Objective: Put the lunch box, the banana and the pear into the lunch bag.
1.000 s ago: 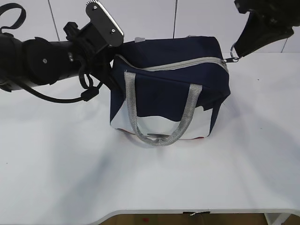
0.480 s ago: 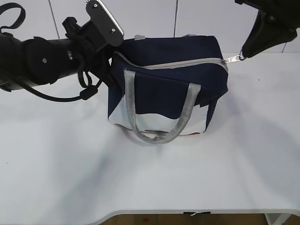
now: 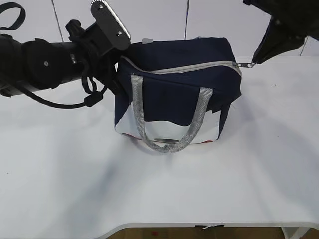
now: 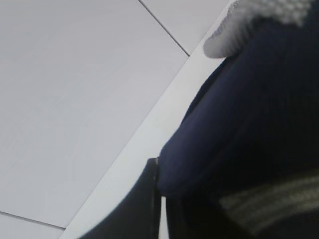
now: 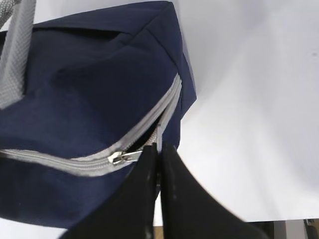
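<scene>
The navy lunch bag (image 3: pixel 174 94) stands in the middle of the white table, its grey zipper (image 3: pixel 199 67) running along the top to the right end. My left gripper (image 3: pixel 118 63) is shut on the bag's navy fabric (image 4: pixel 259 109) at the left top corner. At the bag's right end my right gripper (image 3: pixel 253 60) is shut on the metal zipper pull (image 3: pixel 245 63); in the right wrist view the slider (image 5: pixel 121 157) sits just left of the fingertips (image 5: pixel 149 159). The lunch box, the banana and the pear are out of view.
The grey webbing handles (image 3: pixel 169 144) hang down the bag's front over its white lower panel. The white table (image 3: pixel 60 174) stretches to a front edge near the bottom. A white panelled wall (image 3: pixel 159 20) stands behind the bag.
My right gripper has drawn the zipper pull out to the right and a little down. The bag has shifted slightly to the left. The left gripper keeps its hold.
</scene>
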